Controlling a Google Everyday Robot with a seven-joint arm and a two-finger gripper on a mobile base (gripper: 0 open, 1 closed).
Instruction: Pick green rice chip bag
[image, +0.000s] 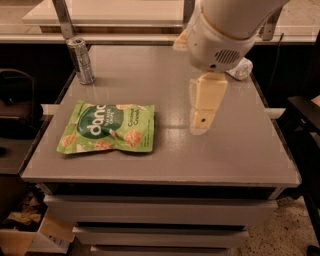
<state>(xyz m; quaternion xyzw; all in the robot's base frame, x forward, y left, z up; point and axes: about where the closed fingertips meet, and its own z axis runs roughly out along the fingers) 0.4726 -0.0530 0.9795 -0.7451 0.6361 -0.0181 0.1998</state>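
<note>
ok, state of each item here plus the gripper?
Flat light-green rice chip bag: lying flat, front left, not held.
Slim silver can: upright, back left.
Clear plastic bottle: mostly hidden behind white arm.
Gripper: pointing down, right of bag, not touching it.

Cream flat-sided tool (201, 122) over table (245, 155), bulbous white arm (222, 35) (vented grille)

– Where was the hand (202, 122)?
– Over the table (150, 167), right of centre, pointing down from the big white arm (220, 30).
– And the bag (107, 134)?
– Flat near the table's front-left corner, label up, well apart from the hand.
– Anything else there?
– A can (81, 61) stood upright at the back-left edge. A bottle (240, 69) lay at the back right, mostly hidden behind the arm.
</note>
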